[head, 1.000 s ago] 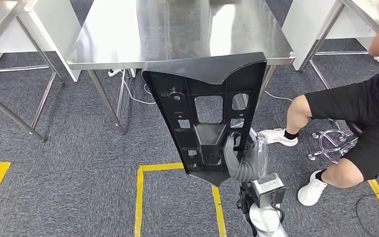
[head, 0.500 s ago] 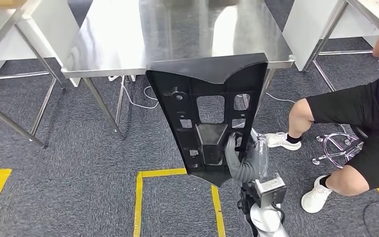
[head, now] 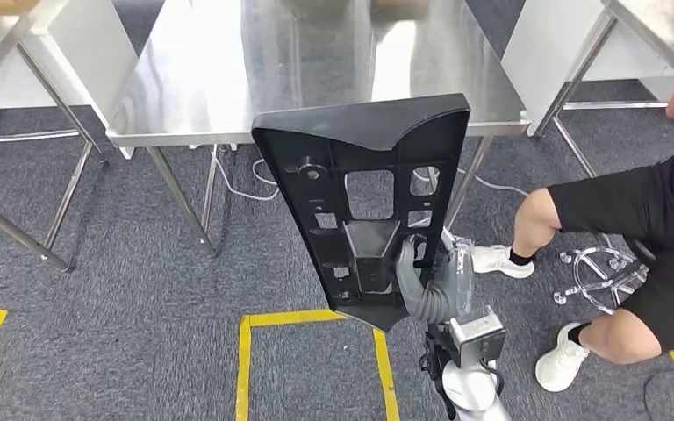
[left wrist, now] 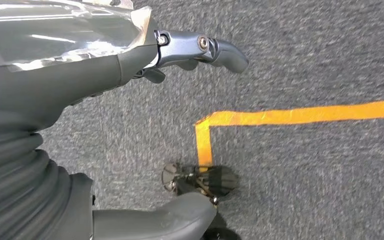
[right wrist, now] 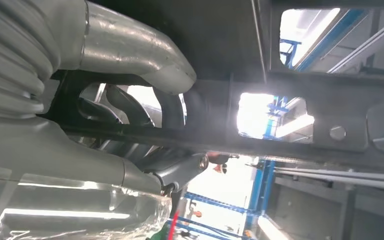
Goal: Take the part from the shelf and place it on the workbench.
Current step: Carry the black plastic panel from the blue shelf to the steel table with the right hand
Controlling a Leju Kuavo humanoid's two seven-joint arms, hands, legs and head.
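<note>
My right hand [head: 417, 267] is clenched around the lower edge of the large black moulded plastic part [head: 364, 197], a flat panel ribbed on its back with several rectangular cut-outs. From the head view I see the panel standing upright in the air, its wide curved top edge overlapping the near rim of the shiny stainless-steel surface [head: 228, 79] ahead of me; I cannot tell whether it touches that rim. Its narrow lower end hangs above the grey carpet floor [head: 123, 289], over the yellow tape line [head: 246, 360] marked there.

In the right wrist view my thick grey thumb [right wrist: 135, 50] lies across one face of the part [right wrist: 300, 120] and my darker fingers [right wrist: 125, 107] curl through behind a rib, so the grasp is firm on both sides.

My left hand [left wrist: 130, 125] hangs over the carpet with nothing in it, thumb and fingers apart, above a corner of the yellow tape [left wrist: 205, 125].

To my right a person in black shorts and white trainers [head: 641, 246] sits low beside a chrome chair base [head: 601, 272]. White cables [head: 246, 180] trail on the floor under the surface, and more steel-legged tables [head: 17, 53] stand to either side.
</note>
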